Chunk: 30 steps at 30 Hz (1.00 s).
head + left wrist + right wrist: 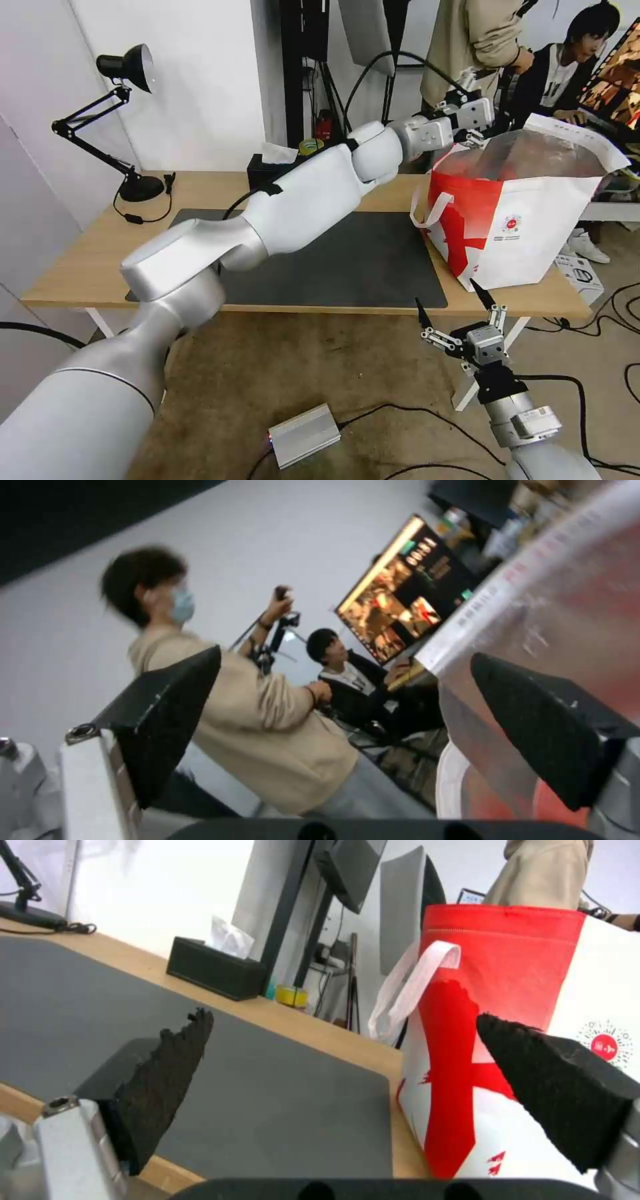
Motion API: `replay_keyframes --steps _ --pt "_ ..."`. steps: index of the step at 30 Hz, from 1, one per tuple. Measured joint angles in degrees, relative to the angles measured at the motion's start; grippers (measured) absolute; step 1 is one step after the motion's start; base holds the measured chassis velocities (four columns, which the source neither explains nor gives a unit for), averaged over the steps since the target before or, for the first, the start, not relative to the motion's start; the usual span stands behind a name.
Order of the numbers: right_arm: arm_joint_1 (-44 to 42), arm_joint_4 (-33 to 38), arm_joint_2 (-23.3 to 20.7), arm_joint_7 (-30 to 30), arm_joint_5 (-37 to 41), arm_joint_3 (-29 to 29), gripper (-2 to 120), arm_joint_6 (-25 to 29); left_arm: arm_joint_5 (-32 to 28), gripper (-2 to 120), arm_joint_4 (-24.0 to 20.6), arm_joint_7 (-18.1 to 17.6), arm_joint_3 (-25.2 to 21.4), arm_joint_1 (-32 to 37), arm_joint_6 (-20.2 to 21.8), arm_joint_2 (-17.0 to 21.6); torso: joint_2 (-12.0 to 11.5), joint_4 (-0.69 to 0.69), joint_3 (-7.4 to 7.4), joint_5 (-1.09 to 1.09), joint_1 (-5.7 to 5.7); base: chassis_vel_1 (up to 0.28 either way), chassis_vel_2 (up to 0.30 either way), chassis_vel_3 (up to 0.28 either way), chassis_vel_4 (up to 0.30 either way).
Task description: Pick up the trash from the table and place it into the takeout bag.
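The takeout bag (533, 220) stands open at the right end of the table (80, 260), white with a red side and foil lining. My left arm stretches across the dark mat (347, 260), and my left gripper (475, 130) hovers at the bag's back left rim. In the left wrist view this gripper (347, 654) is open and holds nothing, with the bag's rim (533, 575) beside one finger. My right gripper (455, 301) hangs open and holding nothing just in front of the table's front edge, facing the bag (507, 960). The trash is out of view.
A black desk lamp (127, 133) stands at the table's back left, and a black tissue box (267, 167) sits at the back edge. A silver box (303, 435) and cables lie on the carpet. People stand and sit behind the bag.
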Motion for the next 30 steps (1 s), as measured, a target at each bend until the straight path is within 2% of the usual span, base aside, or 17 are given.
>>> replay_keyframes --steps 2,4,6,18,22,23,26,28,30 --pt "0.00 0.00 0.00 0.00 0.00 0.00 100 0.00 -4.43 100 -1.30 -2.36 -0.48 1.11 0.90 0.81 0.00 0.00 0.00 0.00 0.00 0.000 0.000 0.000 0.000" --pt "0.00 0.00 0.00 0.00 0.00 0.00 100 0.00 -5.08 100 -1.47 -2.73 -0.67 1.35 0.96 0.97 0.00 0.01 0.00 0.00 0.00 0.000 0.000 0.000 0.000" --pt "0.00 0.00 0.00 0.00 0.00 0.00 100 0.00 -8.19 100 -2.69 -4.70 -2.27 2.87 1.15 1.97 0.00 0.00 0.00 0.00 0.00 0.000 0.000 0.000 0.000" --pt "0.00 0.00 0.00 0.00 0.00 0.00 100 0.00 -13.19 100 -7.39 -6.32 -8.50 8.29 -0.98 6.52 0.00 0.01 0.00 -0.01 0.00 0.000 0.000 0.000 0.000" --pt "0.00 0.00 0.00 0.00 0.00 0.00 100 0.00 -16.52 100 -10.57 -7.62 -10.38 10.80 -3.55 8.66 0.00 0.02 0.00 -0.02 0.00 0.000 0.000 0.000 0.000" --pt "0.00 0.00 0.00 0.00 0.00 0.00 100 0.00 -18.37 100 -13.14 -8.98 -11.04 12.24 -4.32 10.22 0.00 0.00 0.00 -0.01 0.00 0.000 0.000 0.000 0.000" --pt "0.00 0.00 0.00 0.00 0.00 0.00 100 0.00 -20.02 100 -17.33 -10.52 -11.82 14.21 -4.30 12.79 0.00 0.01 0.00 -0.01 0.00 0.000 0.000 0.000 0.000" --pt "0.00 0.00 0.00 0.00 0.00 0.00 100 0.00 -20.23 100 -17.95 -10.70 -11.93 14.48 -4.25 13.25 0.00 0.01 0.00 -0.01 0.00 0.000 0.000 0.000 0.000" --pt "0.00 0.00 0.00 0.00 0.00 0.00 100 0.00 -21.48 100 -21.37 -11.24 -13.01 15.91 -3.47 15.64 0.00 0.01 0.00 -0.01 0.00 0.000 0.000 0.000 0.000"
